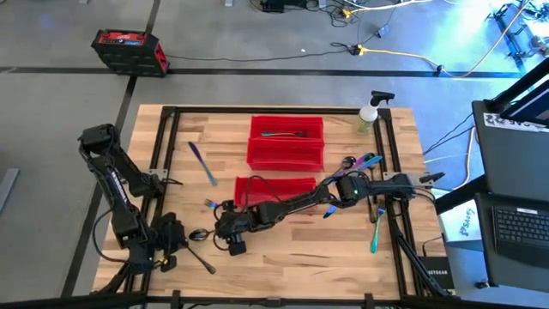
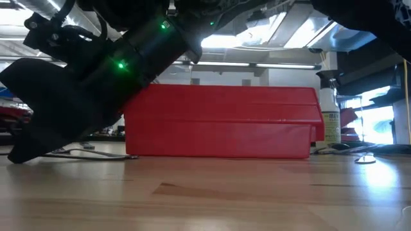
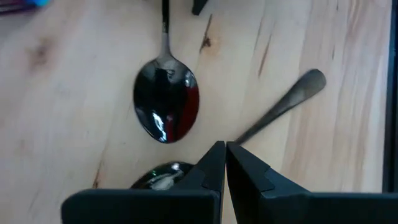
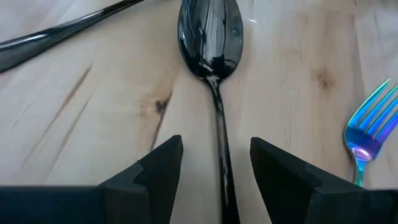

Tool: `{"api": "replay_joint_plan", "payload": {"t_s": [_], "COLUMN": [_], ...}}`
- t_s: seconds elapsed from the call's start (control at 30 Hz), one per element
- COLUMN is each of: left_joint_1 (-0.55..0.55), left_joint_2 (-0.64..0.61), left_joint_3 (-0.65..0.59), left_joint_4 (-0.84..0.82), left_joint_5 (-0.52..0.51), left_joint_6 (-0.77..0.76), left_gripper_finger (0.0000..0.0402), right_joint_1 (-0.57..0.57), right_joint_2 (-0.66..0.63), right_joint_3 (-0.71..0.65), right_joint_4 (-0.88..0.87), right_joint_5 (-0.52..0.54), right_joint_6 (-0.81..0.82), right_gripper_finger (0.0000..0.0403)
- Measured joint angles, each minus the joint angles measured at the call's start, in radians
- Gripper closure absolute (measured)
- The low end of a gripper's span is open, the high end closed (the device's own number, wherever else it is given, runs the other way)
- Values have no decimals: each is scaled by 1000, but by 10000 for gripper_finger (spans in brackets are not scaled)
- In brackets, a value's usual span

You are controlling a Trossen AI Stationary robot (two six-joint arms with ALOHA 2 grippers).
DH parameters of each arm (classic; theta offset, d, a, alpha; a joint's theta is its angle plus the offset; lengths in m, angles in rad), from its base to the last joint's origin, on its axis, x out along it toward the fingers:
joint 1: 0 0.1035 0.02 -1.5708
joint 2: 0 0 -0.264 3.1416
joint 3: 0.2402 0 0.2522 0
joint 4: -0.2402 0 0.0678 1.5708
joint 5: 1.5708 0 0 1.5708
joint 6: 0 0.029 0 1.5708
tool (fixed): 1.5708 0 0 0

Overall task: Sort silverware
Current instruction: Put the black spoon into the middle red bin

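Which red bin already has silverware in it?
The far bin, at the table's back edge: one dark utensil lies inside. The middle bin and near bin show none.

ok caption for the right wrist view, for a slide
Right gripper with open fingers straddling the handle of a dark spoon on the wooden table, an iridescent fork beside it.

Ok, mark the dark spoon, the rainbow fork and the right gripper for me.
dark spoon (image 4: 210,34), right wrist view, on its bowl
rainbow fork (image 4: 367,134), right wrist view, at the tines' base
right gripper (image 4: 216,163), right wrist view, midway between its fingertips
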Motion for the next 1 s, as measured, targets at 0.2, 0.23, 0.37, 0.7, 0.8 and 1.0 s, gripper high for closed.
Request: {"api": "replay_joint_plan", "payload": {"t_s": [0.2,0.23,0.37,0.7,0.8,1.0], "left_joint_1": [1,1,1,42,46,46], "left_joint_2": [0,0,1,140,190,247], "left_joint_3": [0,0,0,0,0,2], "left_joint_4": [-34,-37,-33,-9,13,65], "left_joint_5": [-32,-40,-97,-111,-112,-135], "left_joint_6": [-1,0,34,57,38,26], "left_gripper_finger": [402,402,402,402,402,402], "right_joint_1": [5,5,6,11,11,11], "right_joint_2": [1,1,2,5,5,5], "right_joint_3": [0,0,0,9,9,10], "right_joint_4": [0,0,-1,-1,-2,1], "right_joint_5": [-2,-3,-8,-8,-8,-7], "right_joint_6": [20,25,40,39,39,39], "right_gripper_finger": [237,242,266,288,288,288]}}
